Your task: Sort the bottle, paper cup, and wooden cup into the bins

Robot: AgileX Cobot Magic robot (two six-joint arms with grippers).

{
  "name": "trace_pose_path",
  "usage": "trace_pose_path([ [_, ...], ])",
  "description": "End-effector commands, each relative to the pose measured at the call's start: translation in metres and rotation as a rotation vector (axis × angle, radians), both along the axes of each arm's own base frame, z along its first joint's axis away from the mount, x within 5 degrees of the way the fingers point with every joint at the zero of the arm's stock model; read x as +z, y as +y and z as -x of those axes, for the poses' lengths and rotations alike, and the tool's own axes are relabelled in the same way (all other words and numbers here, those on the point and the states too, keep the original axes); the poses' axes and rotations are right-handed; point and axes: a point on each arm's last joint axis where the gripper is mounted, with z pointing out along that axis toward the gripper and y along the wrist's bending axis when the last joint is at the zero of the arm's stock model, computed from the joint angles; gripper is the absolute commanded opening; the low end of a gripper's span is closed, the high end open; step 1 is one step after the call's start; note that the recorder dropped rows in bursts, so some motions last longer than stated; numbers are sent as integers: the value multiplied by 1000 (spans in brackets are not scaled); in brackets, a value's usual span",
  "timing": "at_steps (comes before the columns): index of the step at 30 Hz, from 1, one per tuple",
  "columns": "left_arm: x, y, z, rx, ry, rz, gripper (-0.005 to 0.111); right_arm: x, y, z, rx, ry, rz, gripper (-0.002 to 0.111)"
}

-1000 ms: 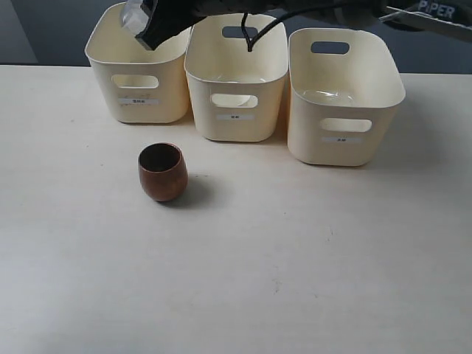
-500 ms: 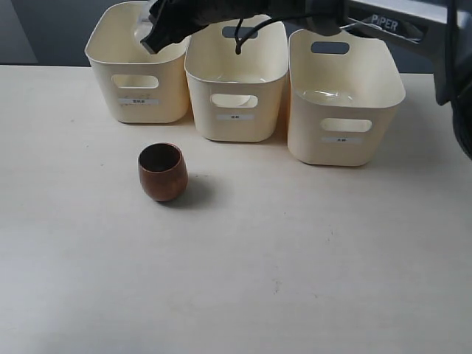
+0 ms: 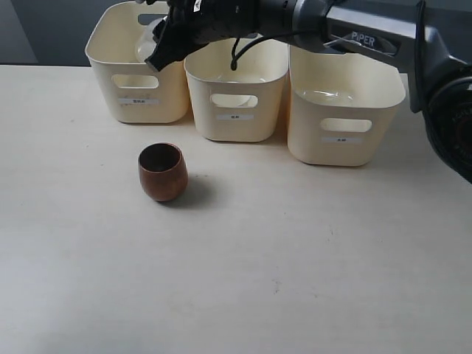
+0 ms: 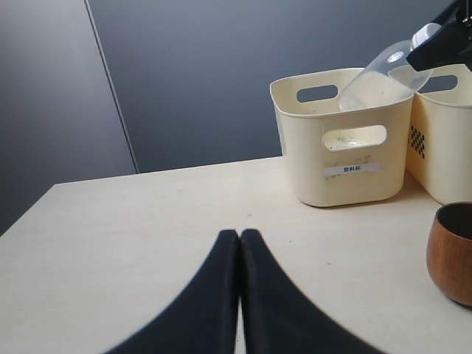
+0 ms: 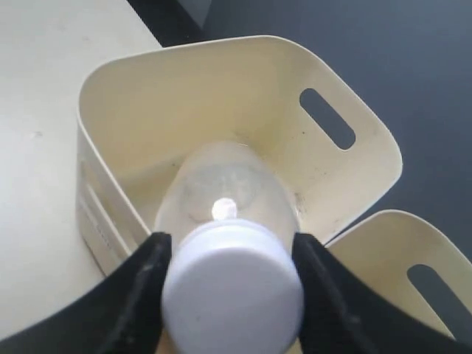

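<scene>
Right gripper (image 5: 232, 291): we are clamping the bottle (image 5: 225, 188), tilted into the upper-left bin (image 3: 110, 81).
Left gripper (image 4: 240, 247): we are holding its fingers together.
Wooden cup (image 3: 162, 172): standing upright on the counter (image 3: 295, 258), centre left.

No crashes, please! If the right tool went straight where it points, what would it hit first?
Probably the inside of the leftmost cream-yellow plastic bin; the right tool's clear white-capped bottle would touch first.
</scene>
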Motion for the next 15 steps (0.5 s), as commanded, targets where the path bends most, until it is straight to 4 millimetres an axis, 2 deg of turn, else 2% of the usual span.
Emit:
trace_pose_path([
  [1, 0, 0, 0, 1, -10, 2, 0, 4, -2, -3, -9, -29, -14, 2],
  [3, 0, 0, 0, 1, -10, 2, 0, 5, -2, -4, -11, -35, -21, 13],
  [7, 0, 0, 0, 1, -10, 2, 0, 7, -1, -4, -24, -38, -60, 44],
  [9, 0, 0, 0, 1, -10, 2, 0, 8, 0, -5, -32, -37, -88, 49],
  [15, 0, 0, 0, 1, -10, 2, 0, 9, 0, -5, -34, -40, -95, 54],
])
